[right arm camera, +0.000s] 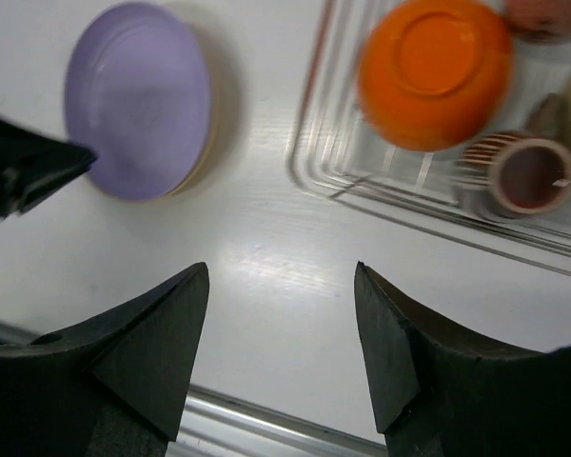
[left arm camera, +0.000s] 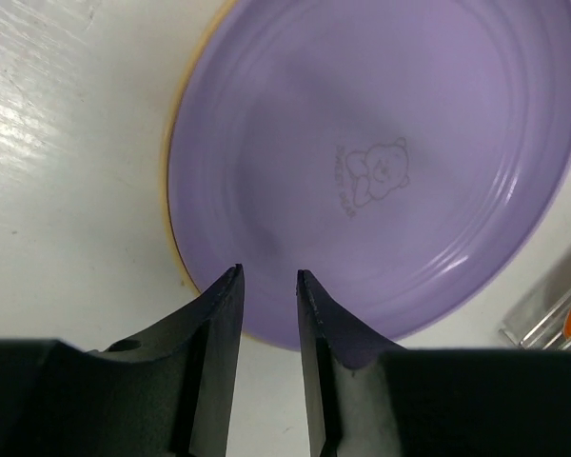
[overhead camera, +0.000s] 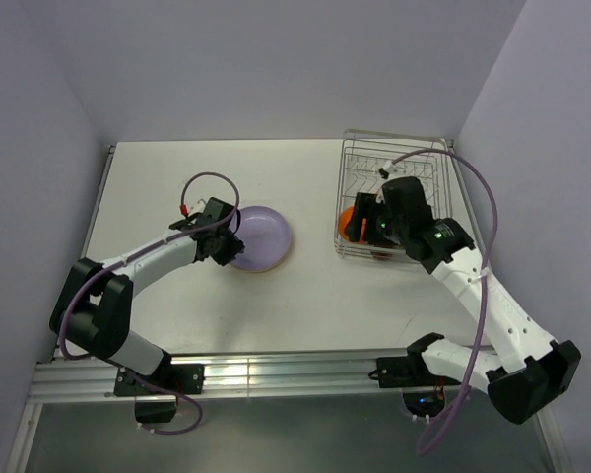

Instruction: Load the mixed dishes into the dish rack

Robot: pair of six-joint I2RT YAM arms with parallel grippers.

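Observation:
The lilac plate (overhead camera: 266, 236) (left arm camera: 381, 162) (right arm camera: 138, 100) lies flat on the white table, with a tan edge showing beneath it. My left gripper (overhead camera: 233, 246) (left arm camera: 268, 276) hovers over the plate's near rim, its jaws a narrow gap apart and holding nothing. The silver wire dish rack (overhead camera: 399, 163) (right arm camera: 314, 143) stands at the back right. Inside it an orange bowl (overhead camera: 349, 219) (right arm camera: 433, 71) sits upside down beside a pink mug (right arm camera: 528, 176) lying on its side. My right gripper (overhead camera: 362, 223) (right arm camera: 282, 271) hangs open and empty above the table by the rack's left side.
A corner of the rack (left arm camera: 542, 314) shows at the right edge of the left wrist view. A metal rail (overhead camera: 276, 370) runs along the table's near edge. Walls close in at the back and on both sides.

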